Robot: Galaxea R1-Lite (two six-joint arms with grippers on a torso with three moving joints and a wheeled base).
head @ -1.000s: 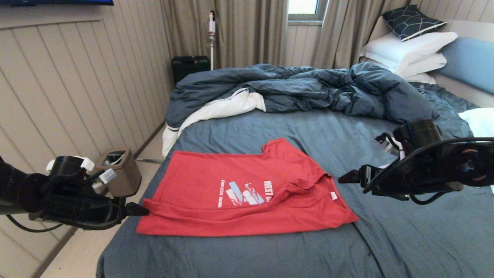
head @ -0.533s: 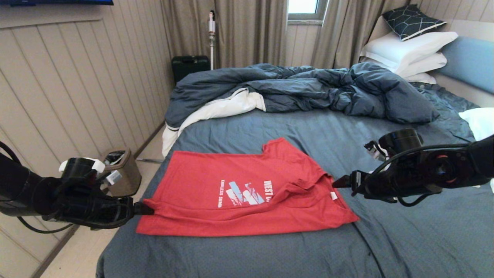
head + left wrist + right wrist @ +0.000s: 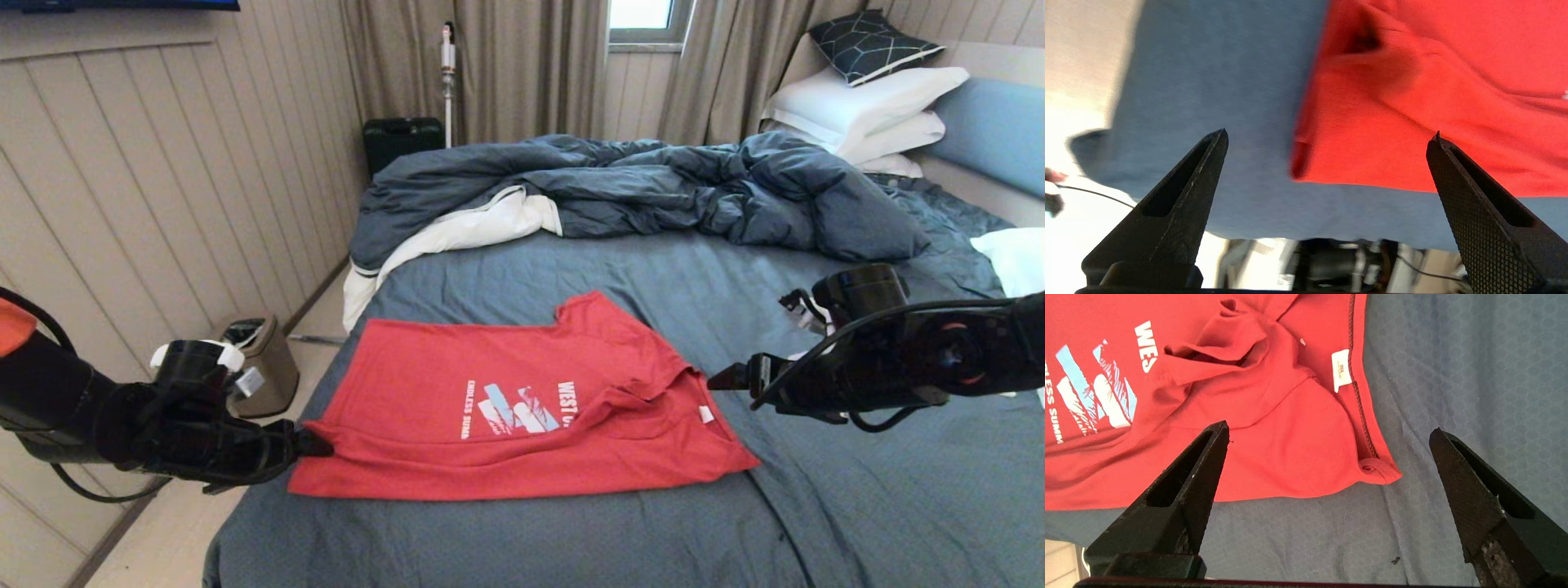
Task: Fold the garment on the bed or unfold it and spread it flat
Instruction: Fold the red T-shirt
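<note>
The red T-shirt (image 3: pixel 522 408) is lying partly folded on the near part of the bed (image 3: pixel 816 506), while the left gripper (image 3: pixel 314 443) is hovering with fingers spread wide at its left edge and the right gripper (image 3: pixel 722 378) is waiting, also spread wide, at its right edge, with the duvet (image 3: pixel 653 192) lying rumpled farther back.

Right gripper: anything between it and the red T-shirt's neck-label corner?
Nothing: only bare slate-blue bed sheet between the open right gripper and the red T-shirt, per right wrist view.
</note>
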